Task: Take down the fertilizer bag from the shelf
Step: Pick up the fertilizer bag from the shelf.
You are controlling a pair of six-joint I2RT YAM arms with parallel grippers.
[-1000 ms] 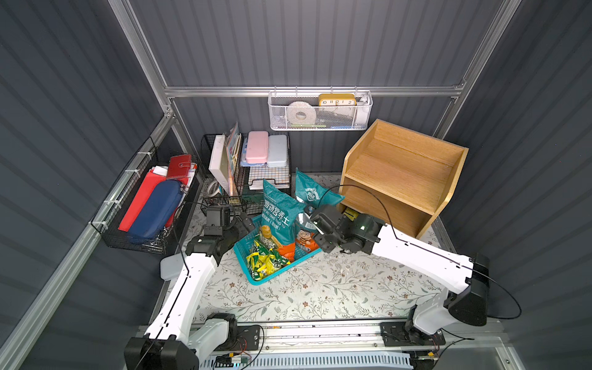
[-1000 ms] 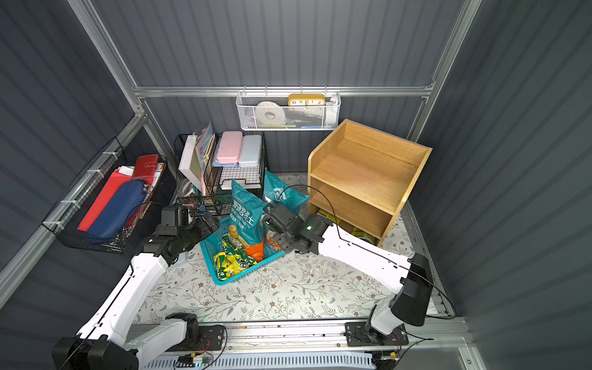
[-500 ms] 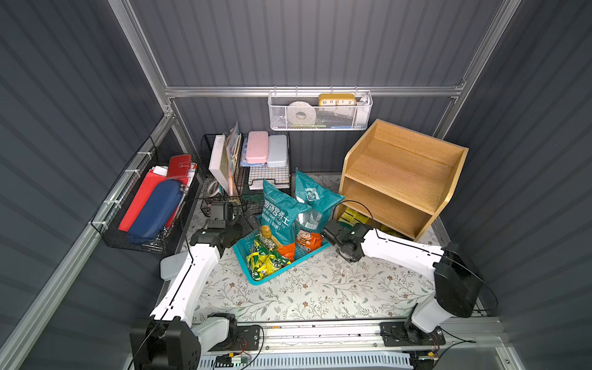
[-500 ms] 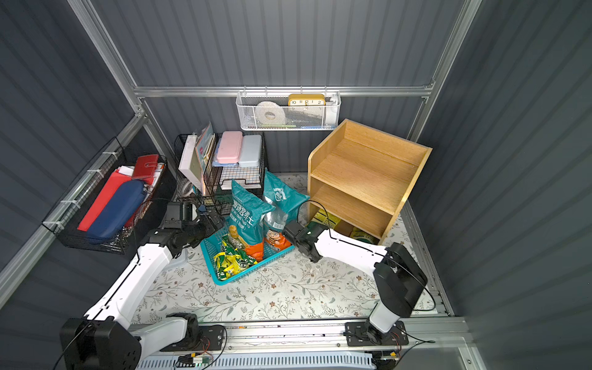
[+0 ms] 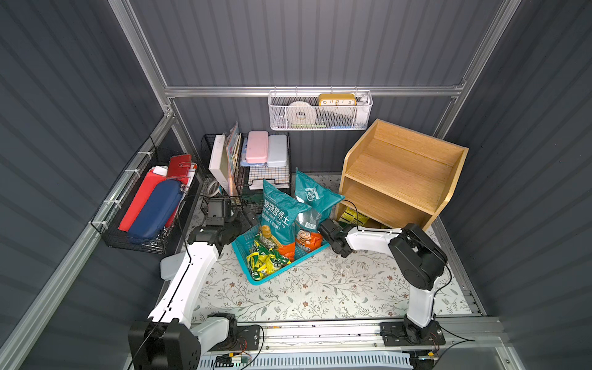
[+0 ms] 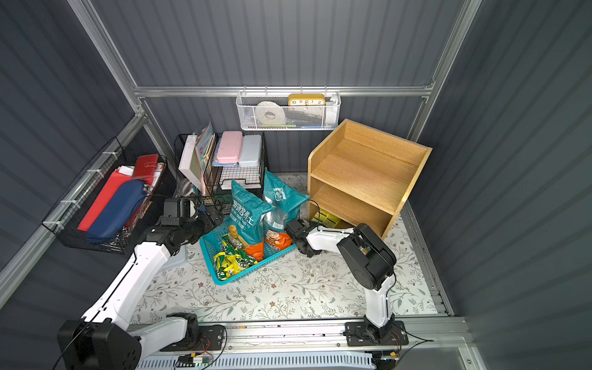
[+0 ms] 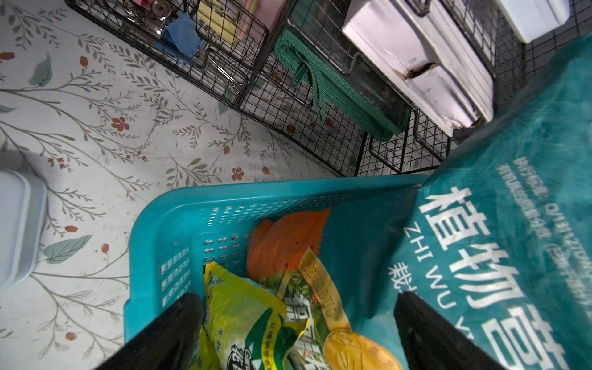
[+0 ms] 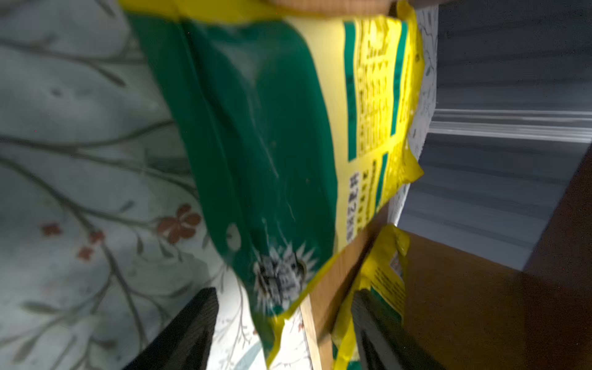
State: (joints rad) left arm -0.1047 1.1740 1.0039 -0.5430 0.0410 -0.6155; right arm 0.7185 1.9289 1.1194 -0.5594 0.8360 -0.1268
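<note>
While the right gripper [image 8: 283, 293] stands partly open, seemingly empty, the fertilizer bag [image 8: 256, 144] lies just ahead.

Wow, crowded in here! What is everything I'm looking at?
Shelf: one, light wood, back right.
Fertilizer bag: at least one, yellow-green, shelf's bottom tier.
Plastic basket: one, teal, centre.
Big bags: two, teal, standing in plastic basket.
Packets: several, yellow-green, same basket.
Wire rack: one, black, back left.
Mesh basket: one, white, back wall.
Wall basket: one, black, left wall.
Left claw: one, black, open above plastic basket.
Right claw: one, black, open at fertilizer bag.
</note>
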